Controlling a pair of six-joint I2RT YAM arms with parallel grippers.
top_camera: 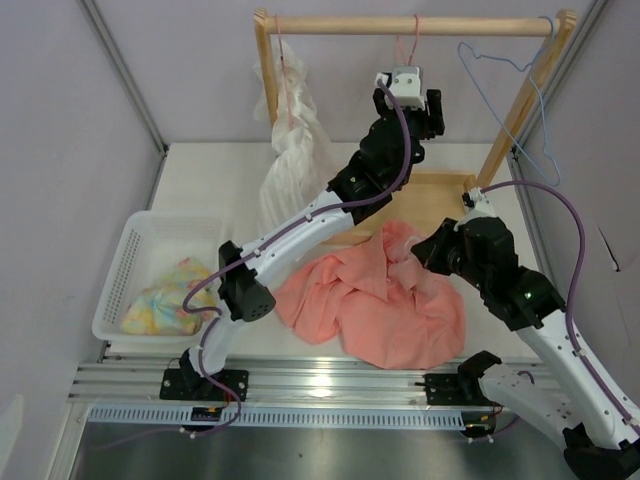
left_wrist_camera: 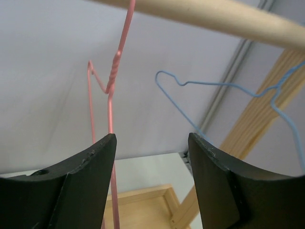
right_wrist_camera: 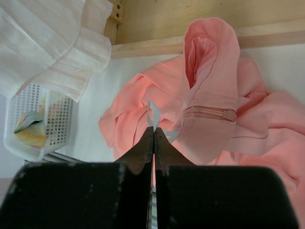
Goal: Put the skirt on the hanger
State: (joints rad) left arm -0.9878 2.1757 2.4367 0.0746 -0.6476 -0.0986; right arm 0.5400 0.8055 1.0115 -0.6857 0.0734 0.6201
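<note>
The salmon-pink skirt (top_camera: 380,300) lies crumpled on the table in front of the rack. One part is pulled up into a peak (right_wrist_camera: 209,71). My right gripper (top_camera: 410,250) (right_wrist_camera: 153,129) is shut on a white ribbon loop at that raised part of the skirt. The pink wire hanger (top_camera: 405,45) hangs by its hook from the wooden rod. My left gripper (top_camera: 403,72) (left_wrist_camera: 152,138) is raised just below it and open. The hanger's neck (left_wrist_camera: 110,109) runs down beside the inner edge of the left finger (left_wrist_camera: 90,167), not clamped.
A white ruffled garment (top_camera: 290,130) hangs at the rod's left end on another pink hanger. A light-blue hanger (top_camera: 500,60) (left_wrist_camera: 200,83) hangs at the right end. The wooden rack's base (top_camera: 440,185) lies behind the skirt. A white basket (top_camera: 125,255) at left holds patterned cloth (top_camera: 170,300).
</note>
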